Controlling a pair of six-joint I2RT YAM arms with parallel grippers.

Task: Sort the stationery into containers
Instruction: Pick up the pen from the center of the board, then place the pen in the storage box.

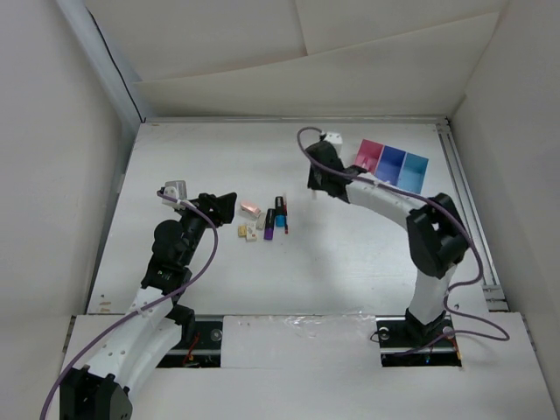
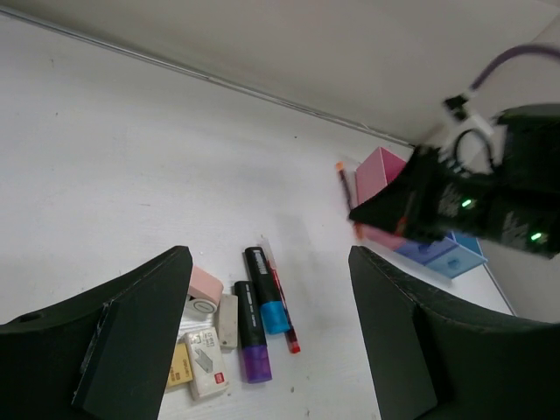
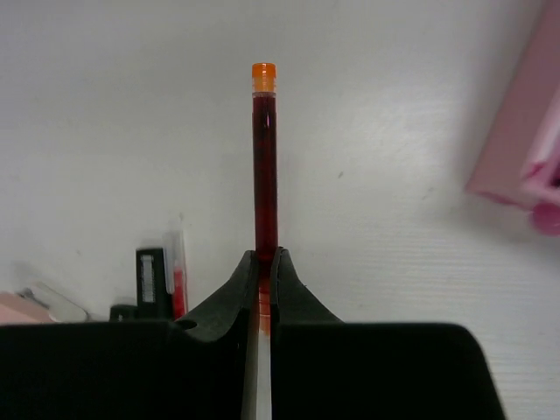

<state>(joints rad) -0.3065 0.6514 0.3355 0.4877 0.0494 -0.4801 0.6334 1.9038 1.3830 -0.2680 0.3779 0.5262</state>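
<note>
Dark red pen (image 3: 264, 157) with orange cap; tray (image 1: 390, 164) bins pink, dark blue, light blue.

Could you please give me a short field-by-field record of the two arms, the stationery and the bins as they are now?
right tool: shut on a red pen, orange end pointing away, close to the tray
left tool: open, holding nothing, beside the pile
pile: blue-ended marker, purple-ended marker, cream erasers, pink block, all on the table
tray: three joined bins, pink, dark blue, light blue; pink items visible inside the pink one from above
</note>
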